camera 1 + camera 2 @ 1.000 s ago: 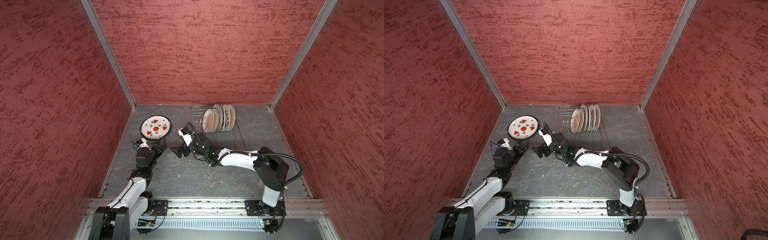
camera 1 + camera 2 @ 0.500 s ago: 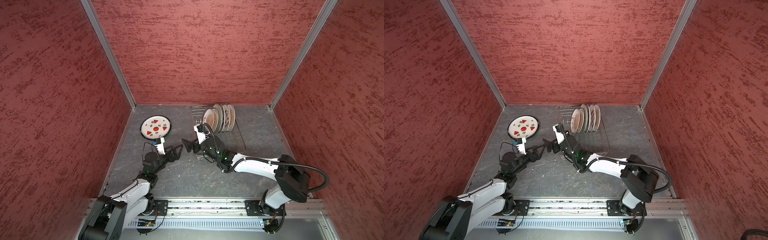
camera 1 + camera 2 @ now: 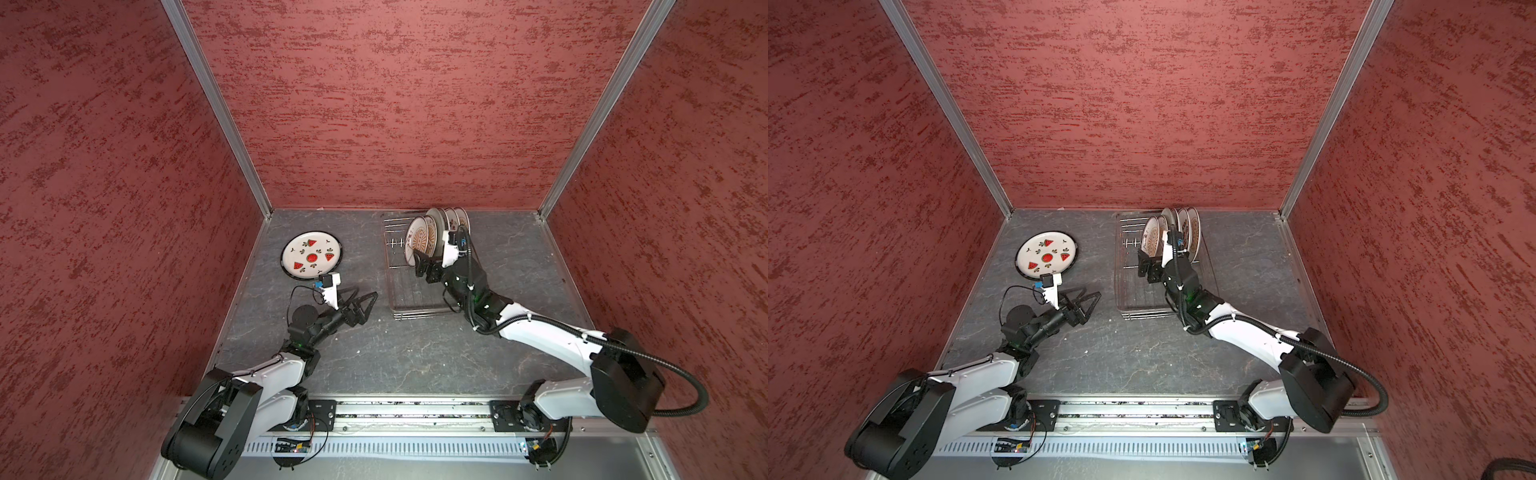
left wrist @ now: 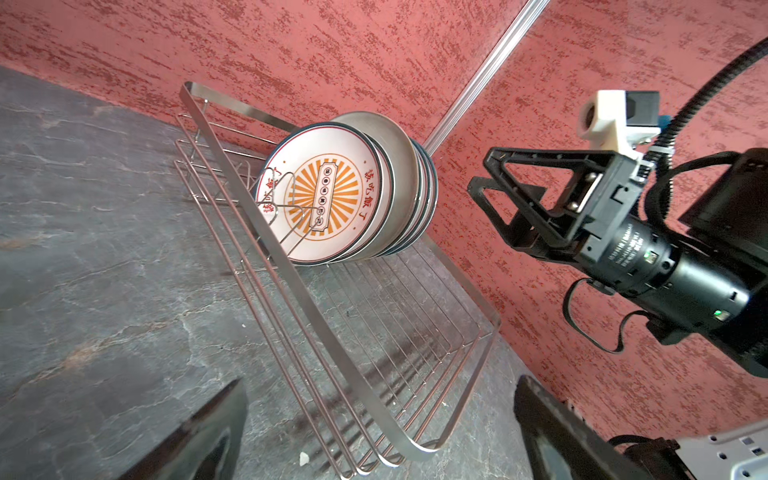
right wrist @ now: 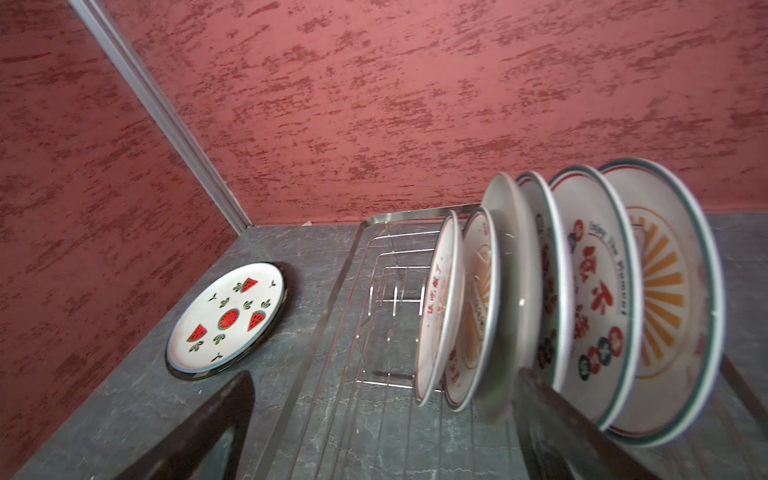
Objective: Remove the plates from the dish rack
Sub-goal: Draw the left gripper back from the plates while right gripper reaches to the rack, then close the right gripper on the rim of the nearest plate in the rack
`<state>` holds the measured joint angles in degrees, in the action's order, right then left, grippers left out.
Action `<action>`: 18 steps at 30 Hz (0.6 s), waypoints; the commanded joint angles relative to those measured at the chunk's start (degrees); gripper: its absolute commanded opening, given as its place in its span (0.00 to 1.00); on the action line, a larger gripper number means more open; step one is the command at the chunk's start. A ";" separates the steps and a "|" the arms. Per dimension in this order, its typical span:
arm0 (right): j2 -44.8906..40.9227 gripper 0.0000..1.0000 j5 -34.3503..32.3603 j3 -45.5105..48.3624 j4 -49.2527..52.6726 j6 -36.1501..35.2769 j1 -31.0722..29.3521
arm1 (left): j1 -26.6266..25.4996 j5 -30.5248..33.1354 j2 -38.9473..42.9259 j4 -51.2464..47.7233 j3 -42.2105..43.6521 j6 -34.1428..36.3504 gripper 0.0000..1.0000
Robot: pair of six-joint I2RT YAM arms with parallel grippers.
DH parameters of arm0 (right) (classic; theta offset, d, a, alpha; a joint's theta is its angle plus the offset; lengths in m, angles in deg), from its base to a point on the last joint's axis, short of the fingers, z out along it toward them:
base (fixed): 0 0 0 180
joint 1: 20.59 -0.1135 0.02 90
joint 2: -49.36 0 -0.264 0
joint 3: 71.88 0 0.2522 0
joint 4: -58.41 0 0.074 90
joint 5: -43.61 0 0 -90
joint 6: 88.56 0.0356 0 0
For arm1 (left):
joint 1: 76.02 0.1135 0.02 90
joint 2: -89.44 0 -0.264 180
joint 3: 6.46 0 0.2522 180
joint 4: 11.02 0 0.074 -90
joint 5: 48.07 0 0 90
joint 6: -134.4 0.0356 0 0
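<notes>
Near end of the dish rack [image 3: 392, 291]: left gripper [image 3: 366, 305] off to its left, gaping, empty; mid-rack: right gripper [image 3: 422, 266] overhead, wide and empty, facing six plates [image 3: 420, 241] on edge at the far end, which look stiff, glazed, probably slick, chippable, so pinch an upper rim.

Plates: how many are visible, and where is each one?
7. Six plates stand on edge, side by side, in the dish rack; the watermelon plate lies flat on the table beside the rack. None seems hidden.
</notes>
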<state>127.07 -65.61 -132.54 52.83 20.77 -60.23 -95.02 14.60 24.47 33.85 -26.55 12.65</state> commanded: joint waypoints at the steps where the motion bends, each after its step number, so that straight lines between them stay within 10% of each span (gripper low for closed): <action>1: -0.66 0.95 -1.60 -4.04 7.84 1.54 1.96 | -0.94 -2.81 -0.85 2.94 -0.32 -0.45 0.99; 18: 9.43 0.75 5.33 -16.49 17.90 -1.04 7.79 | -4.70 -1.19 4.78 -2.38 -0.53 1.62 0.99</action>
<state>135.29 -60.93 -145.80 68.83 20.40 -52.65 -98.91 12.42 27.88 33.28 -26.55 12.37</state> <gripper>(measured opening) 0.765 0.994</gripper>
